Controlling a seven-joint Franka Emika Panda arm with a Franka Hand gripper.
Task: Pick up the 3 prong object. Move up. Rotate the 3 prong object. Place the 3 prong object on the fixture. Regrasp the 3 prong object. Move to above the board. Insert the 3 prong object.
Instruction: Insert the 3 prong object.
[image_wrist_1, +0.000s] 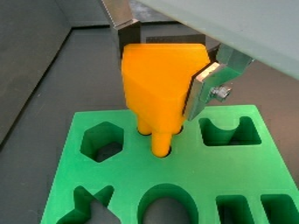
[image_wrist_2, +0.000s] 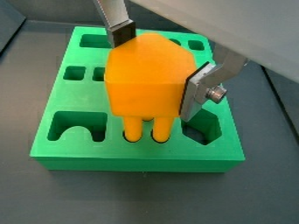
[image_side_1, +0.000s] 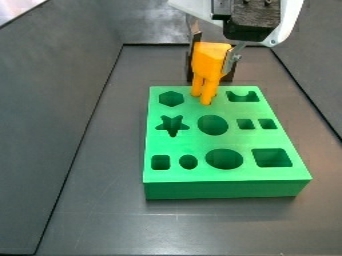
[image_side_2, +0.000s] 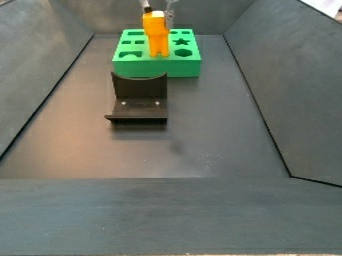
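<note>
My gripper (image_wrist_1: 167, 66) is shut on the orange 3 prong object (image_wrist_1: 155, 83), which hangs upright with its prongs pointing down. One silver finger (image_wrist_1: 201, 87) presses each flank. In both wrist views the prong tips reach the mouth of a cut-out in the green board (image_wrist_1: 128, 175); I cannot tell how deep they sit. In a side view the gripper (image_side_1: 211, 60) holds the 3 prong object (image_side_1: 206, 70) over the board's (image_side_1: 221, 188) far row, between the hexagon and the notched hole. The dark fixture (image_side_2: 138, 100) stands bare in front of the board (image_side_2: 187, 68).
The board carries several other cut-outs, among them a star (image_side_1: 170, 125), a hexagon (image_side_1: 168, 98) and circles. Sloping dark walls (image_side_2: 54, 90) enclose the grey floor on both sides. The fixture sits apart from the board's near edge.
</note>
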